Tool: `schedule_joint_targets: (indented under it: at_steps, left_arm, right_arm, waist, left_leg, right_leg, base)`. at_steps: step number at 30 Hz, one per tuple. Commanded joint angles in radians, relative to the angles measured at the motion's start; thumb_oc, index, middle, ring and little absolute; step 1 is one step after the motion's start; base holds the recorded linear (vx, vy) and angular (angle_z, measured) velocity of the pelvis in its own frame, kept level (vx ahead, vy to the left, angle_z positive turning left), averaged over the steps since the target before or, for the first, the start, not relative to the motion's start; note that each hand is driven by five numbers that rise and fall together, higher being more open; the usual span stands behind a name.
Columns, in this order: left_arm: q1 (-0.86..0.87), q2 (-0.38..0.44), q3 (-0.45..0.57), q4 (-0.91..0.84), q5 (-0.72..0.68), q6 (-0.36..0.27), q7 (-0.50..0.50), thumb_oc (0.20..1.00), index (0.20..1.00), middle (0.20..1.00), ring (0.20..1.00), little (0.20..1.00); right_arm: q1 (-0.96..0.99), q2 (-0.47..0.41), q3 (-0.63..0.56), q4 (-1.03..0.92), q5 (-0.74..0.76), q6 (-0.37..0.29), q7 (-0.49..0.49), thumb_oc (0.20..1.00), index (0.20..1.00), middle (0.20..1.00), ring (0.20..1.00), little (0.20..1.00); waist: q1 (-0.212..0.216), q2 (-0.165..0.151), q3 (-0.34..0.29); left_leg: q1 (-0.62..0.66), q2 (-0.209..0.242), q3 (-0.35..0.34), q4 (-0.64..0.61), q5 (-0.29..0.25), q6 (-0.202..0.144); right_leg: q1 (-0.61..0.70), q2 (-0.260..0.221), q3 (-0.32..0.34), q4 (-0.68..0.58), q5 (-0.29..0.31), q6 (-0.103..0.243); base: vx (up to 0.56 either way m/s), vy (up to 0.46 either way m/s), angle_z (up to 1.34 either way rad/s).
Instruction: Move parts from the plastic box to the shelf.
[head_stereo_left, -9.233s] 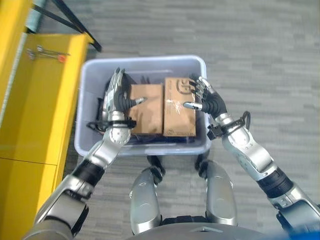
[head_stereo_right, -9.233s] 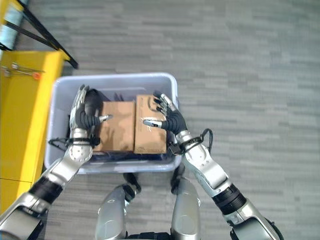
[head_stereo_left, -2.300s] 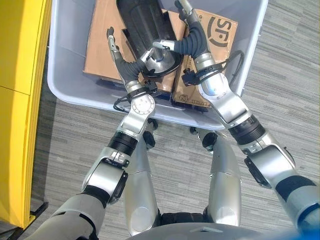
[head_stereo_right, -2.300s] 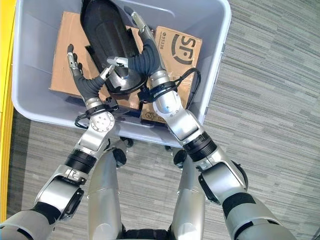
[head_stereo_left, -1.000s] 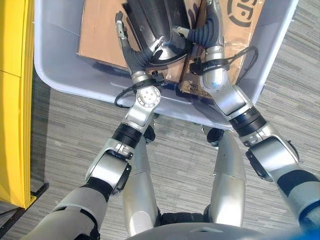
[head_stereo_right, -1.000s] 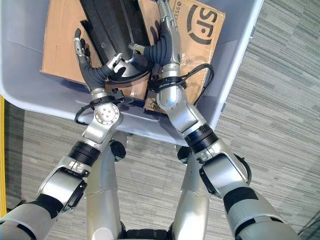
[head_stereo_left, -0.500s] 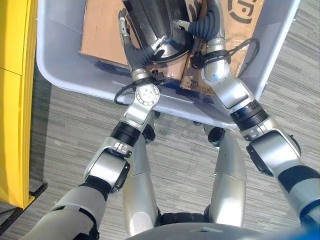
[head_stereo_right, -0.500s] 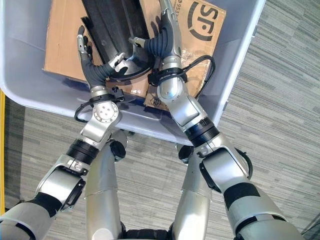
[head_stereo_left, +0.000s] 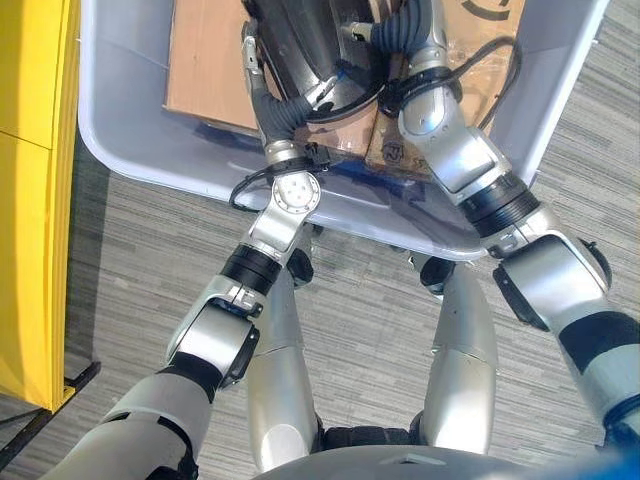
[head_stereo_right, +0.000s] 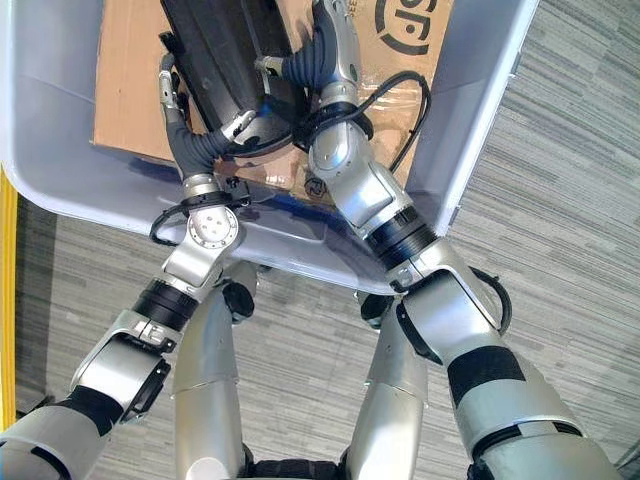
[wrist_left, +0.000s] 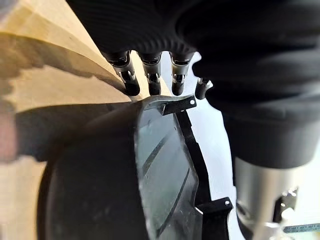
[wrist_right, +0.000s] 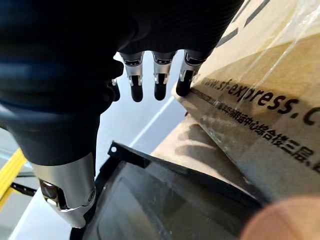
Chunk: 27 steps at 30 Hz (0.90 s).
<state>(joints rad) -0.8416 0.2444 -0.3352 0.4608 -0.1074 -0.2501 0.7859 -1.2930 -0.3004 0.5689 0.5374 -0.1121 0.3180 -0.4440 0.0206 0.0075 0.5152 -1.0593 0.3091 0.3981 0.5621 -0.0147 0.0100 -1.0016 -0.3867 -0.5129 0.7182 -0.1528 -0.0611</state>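
Where both arms reach into the plastic box (head_stereo_left: 150, 165), the black part (head_stereo_left: 300, 40) lies on cardboard boxes (head_stereo_left: 205, 60) between the hands. The left hand (head_stereo_left: 268, 100) flanks one side with straight fingers, thumb against its rounded end. The right hand (head_stereo_right: 325, 55), fingers extended, flanks the other.

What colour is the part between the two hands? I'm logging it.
Black, a glossy moulded part inside the plastic box; clearest in the right eye view.

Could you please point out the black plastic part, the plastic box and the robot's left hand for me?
black plastic part (head_stereo_right: 222, 62): right eye view, ribbed upper face.
plastic box (head_stereo_left: 180, 172): left eye view, near rim.
left hand (head_stereo_left: 283, 113): left eye view, dark ribbed cover.
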Motion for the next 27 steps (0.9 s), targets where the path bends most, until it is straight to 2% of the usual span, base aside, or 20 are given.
schedule_joint_targets:
  at_steps: [1,3,7,8,11,12,13,15,16,18,20,27]
  left_arm:
    - [0.026,-0.017,-0.042,0.018,-0.009,-0.019,-0.032,1.0,1.0,1.0,1.0,1.0]
    - [0.028,-0.012,-0.038,0.019,-0.012,-0.018,-0.04,1.0,1.0,1.0,1.0,1.0]
    - [0.026,-0.009,-0.039,0.022,-0.012,-0.021,-0.048,1.0,1.0,1.0,1.0,1.0]
    - [0.024,-0.006,-0.037,0.023,-0.03,-0.024,-0.055,1.0,1.0,1.0,1.0,1.0]
    - [0.035,-0.008,-0.042,0.017,-0.035,-0.028,-0.039,1.0,1.0,1.0,1.0,1.0]
    - [0.035,-0.006,-0.044,0.017,-0.036,-0.031,-0.036,1.0,1.0,1.0,1.0,1.0]
    - [0.034,-0.006,-0.046,0.018,-0.033,-0.032,-0.034,1.0,1.0,1.0,1.0,1.0]
    - [0.029,-0.01,-0.052,0.027,-0.026,-0.036,-0.03,1.0,1.0,1.0,1.0,1.0]
    - [0.019,-0.018,-0.055,0.047,-0.021,-0.044,-0.027,1.0,1.0,1.0,1.0,1.0]
    - [0.014,-0.026,-0.057,0.056,-0.018,-0.054,-0.021,1.0,1.0,1.0,1.0,1.0]
    - [0.008,-0.034,-0.06,0.055,-0.022,-0.053,-0.012,1.0,1.0,1.0,1.0,1.0]
    - [-0.016,-0.056,-0.064,0.072,-0.034,-0.068,0.012,1.0,1.0,1.0,1.0,1.0]
  right_arm:
    - [0.202,0.053,0.055,0.317,0.174,0.29,0.301,1.0,1.0,1.0,1.0,1.0]
    - [0.204,0.051,0.059,0.343,0.142,0.324,0.356,1.0,1.0,1.0,1.0,1.0]
    - [0.202,0.054,0.067,0.383,0.114,0.314,0.401,1.0,1.0,1.0,1.0,1.0]
    - [0.189,0.049,0.079,0.401,-0.068,0.339,0.488,1.0,1.0,1.0,1.0,1.0]
    - [0.173,0.028,0.149,0.433,-0.333,0.341,0.664,1.0,1.0,1.0,1.0,1.0]
    - [0.171,0.027,0.164,0.44,-0.383,0.354,0.72,0.492,0.492,0.492,0.492,0.492]
    - [0.17,0.03,0.17,0.444,-0.388,0.362,0.745,0.2,0.2,0.2,0.2,0.2]
    - [0.172,0.048,0.173,0.477,-0.368,0.384,0.773,0.2,0.2,0.2,0.2,0.2]
    - [0.172,0.073,0.164,0.532,-0.311,0.398,0.725,0.2,0.2,0.2,0.2,0.2]
    - [0.172,0.085,0.155,0.555,-0.293,0.402,0.694,0.2,0.2,0.2,0.2,0.2]
    - [0.174,0.093,0.149,0.579,-0.258,0.39,0.666,0.2,0.2,0.2,0.2,0.2]
    - [0.183,0.118,0.143,0.613,-0.276,0.37,0.675,0.2,0.2,0.2,0.2,0.2]
  waist:
    - [0.048,0.052,0.005]
    - [0.049,0.05,0.005]
    - [0.052,0.051,0.005]
    - [0.053,0.05,0.005]
    - [0.056,0.046,0.005]
    - [0.057,0.046,0.005]
    - [0.057,0.045,0.005]
    - [0.06,0.045,0.005]
    - [0.063,0.048,0.005]
    - [0.064,0.051,0.005]
    - [0.063,0.054,0.005]
    - [0.057,0.058,0.005]
  left_leg:
    - [0.007,0.104,-0.032,0.009,-0.002,-0.217]
    - [0.006,0.107,-0.034,0.011,0.0,-0.218]
    - [0.005,0.11,-0.038,0.011,0.003,-0.218]
    - [0.004,0.111,-0.041,0.009,0.006,-0.218]
    - [0.012,0.119,-0.039,0.01,0.007,-0.218]
    - [0.013,0.121,-0.038,0.011,0.009,-0.22]
    - [0.014,0.123,-0.038,0.012,0.009,-0.221]
    - [0.019,0.125,-0.04,0.01,0.011,-0.222]
    - [0.028,0.125,-0.039,0.004,0.013,-0.221]
    - [0.032,0.124,-0.038,0.0,0.016,-0.22]
    - [0.032,0.124,-0.039,-0.002,0.019,-0.221]
    - [0.035,0.125,-0.032,-0.005,0.021,-0.221]
  right_leg:
    - [-0.067,-0.044,0.076,-0.068,0.097,0.199]
    - [-0.067,-0.045,0.075,-0.065,0.098,0.199]
    - [-0.066,-0.044,0.076,-0.056,0.095,0.198]
    - [-0.065,-0.044,0.077,-0.051,0.093,0.198]
    - [-0.057,-0.049,0.073,-0.047,0.092,0.201]
    - [-0.056,-0.052,0.072,-0.043,0.094,0.202]
    - [-0.055,-0.054,0.072,-0.043,0.095,0.202]
    - [-0.049,-0.056,0.069,-0.043,0.096,0.202]
    - [-0.042,-0.056,0.069,-0.044,0.097,0.202]
    - [-0.041,-0.055,0.069,-0.045,0.099,0.201]
    - [-0.041,-0.054,0.071,-0.05,0.103,0.201]
    - [-0.041,-0.051,0.073,-0.058,0.103,0.197]
  base:
    - [0.01,-0.006,0.05]
    - [0.01,-0.003,0.02]
    - [0.01,0.002,0.06]
    - [0.01,-0.003,0.1]
    - [0.02,-0.012,0.06]
    - [0.01,-0.014,0.07]
    - [0.01,-0.024,0.05]
    - [0.01,-0.023,0.05]
    - [0.0,-0.007,0.03]
    - [0.0,0.0,0.0]
    - [0.0,0.0,0.0]
    - [0.0,0.0,0.0]
